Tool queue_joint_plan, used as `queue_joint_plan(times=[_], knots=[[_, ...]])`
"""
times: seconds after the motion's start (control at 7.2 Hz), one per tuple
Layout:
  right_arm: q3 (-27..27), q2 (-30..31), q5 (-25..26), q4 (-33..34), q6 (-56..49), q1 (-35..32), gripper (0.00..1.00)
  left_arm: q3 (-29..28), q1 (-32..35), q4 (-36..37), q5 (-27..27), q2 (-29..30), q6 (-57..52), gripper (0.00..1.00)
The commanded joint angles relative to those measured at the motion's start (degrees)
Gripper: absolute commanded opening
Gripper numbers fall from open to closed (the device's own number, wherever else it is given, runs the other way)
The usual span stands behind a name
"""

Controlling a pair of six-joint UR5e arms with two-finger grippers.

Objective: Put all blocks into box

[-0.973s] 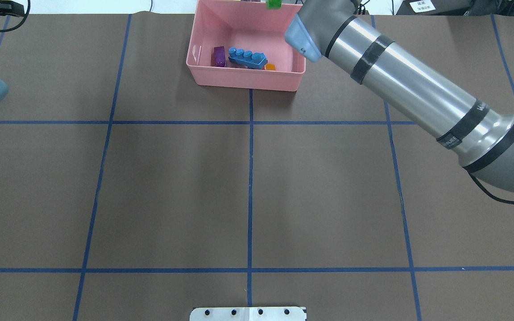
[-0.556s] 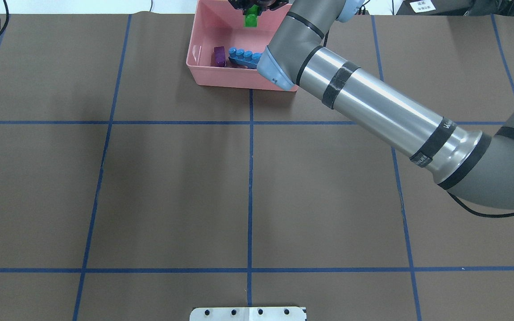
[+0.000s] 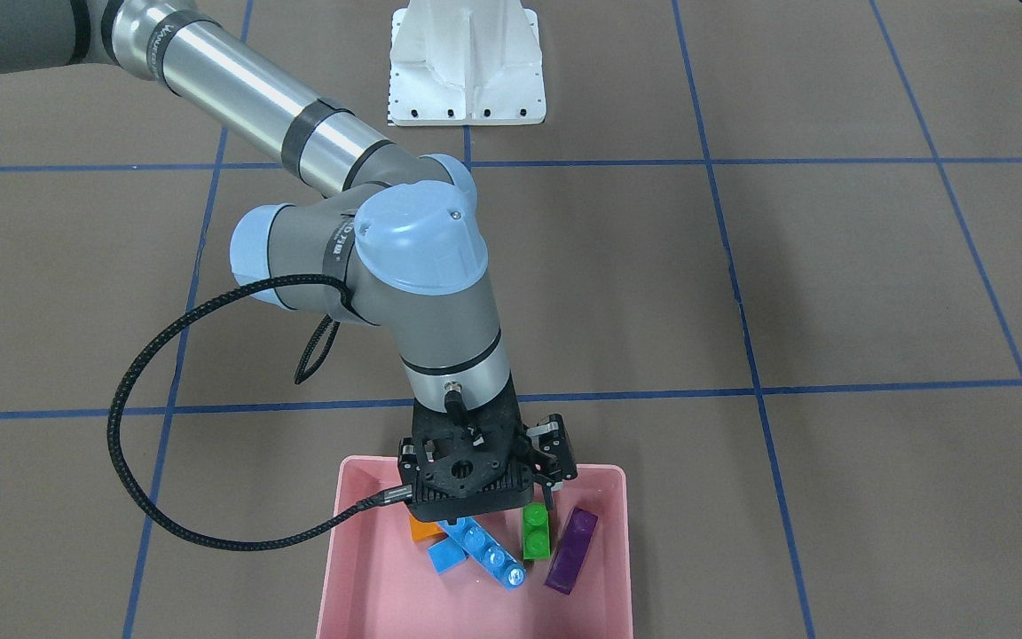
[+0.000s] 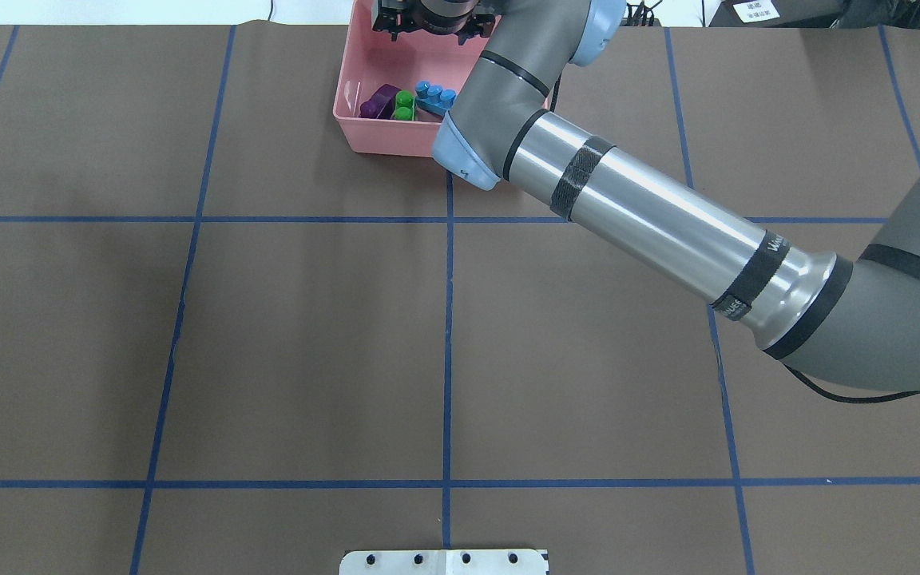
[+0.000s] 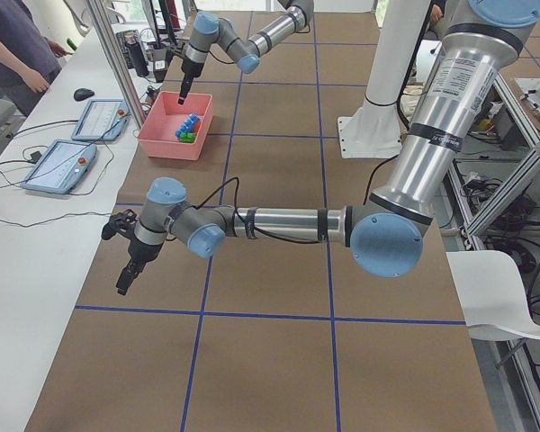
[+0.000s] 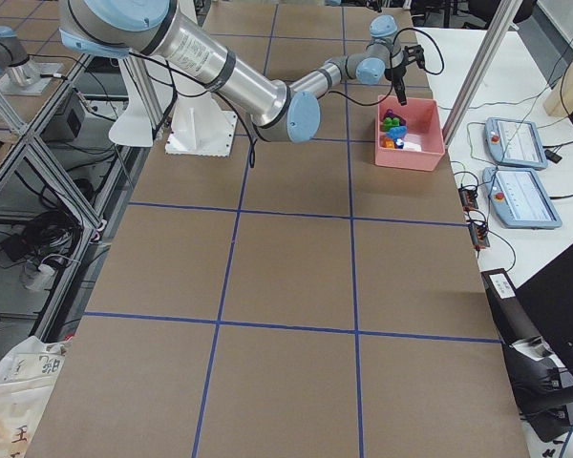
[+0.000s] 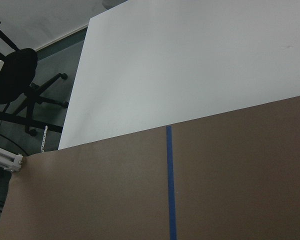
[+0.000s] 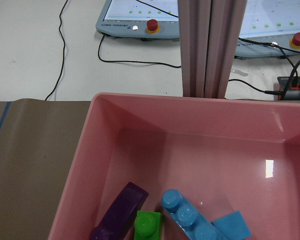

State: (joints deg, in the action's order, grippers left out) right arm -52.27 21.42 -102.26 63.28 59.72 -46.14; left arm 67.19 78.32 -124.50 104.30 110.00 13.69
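The pink box sits at the table's far edge, also in the overhead view. In it lie the orange brick, small blue brick, long blue brick, green brick and purple brick. My right gripper hangs over the box's robot-side end, open and empty, well above the green brick. The right wrist view shows the purple, green and long blue bricks. My left gripper shows only in the left side view, low over bare table; I cannot tell whether it is open or closed.
The white metal base stands at the robot's side of the table. Beyond the box is a white bench with operator consoles and an aluminium post. A person stands at that bench. My right forearm crosses the table's right half.
My right arm swung left over the box. The green brick left the gripper and now lies in the box beside the purple one. My left arm has left the overhead view.
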Motion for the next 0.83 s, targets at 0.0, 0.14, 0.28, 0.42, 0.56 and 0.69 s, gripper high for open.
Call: queue_joint_plan(times=[0.0, 0.14, 0.28, 0.42, 0.56, 0.69], knots=[[-7.36, 0.38, -4.48, 15.55, -11.38, -2.79, 1.0, 0.13, 4.28, 6.08, 4.94, -1.89, -12.67, 1.0], [-11.58, 0.55, -6.88, 23.04, -17.73, -4.72, 1.0, 0.22, 5.35, 10.9, 5.13, -1.89, -16.9, 1.0], [-15.02, 1.25, -9.51, 30.43, -20.49, -6.57, 1.0, 0.22, 6.92, 15.39, 8.7, -1.89, -21.21, 1.0], [-17.66, 3.08, -15.45, 35.29, -22.43, -10.77, 1.0, 0.74, 7.98, 20.48, 14.82, -1.89, -21.86, 1.0], [-20.21, 6.32, -22.21, 38.9, -28.19, -16.12, 1.0, 3.01, 7.99, 24.88, 17.49, -1.98, -21.86, 1.0], [-24.76, 11.92, -25.06, 42.33, -34.95, -19.82, 1.0, 7.38, 7.99, 32.15, 17.52, -2.07, -21.86, 1.0]])
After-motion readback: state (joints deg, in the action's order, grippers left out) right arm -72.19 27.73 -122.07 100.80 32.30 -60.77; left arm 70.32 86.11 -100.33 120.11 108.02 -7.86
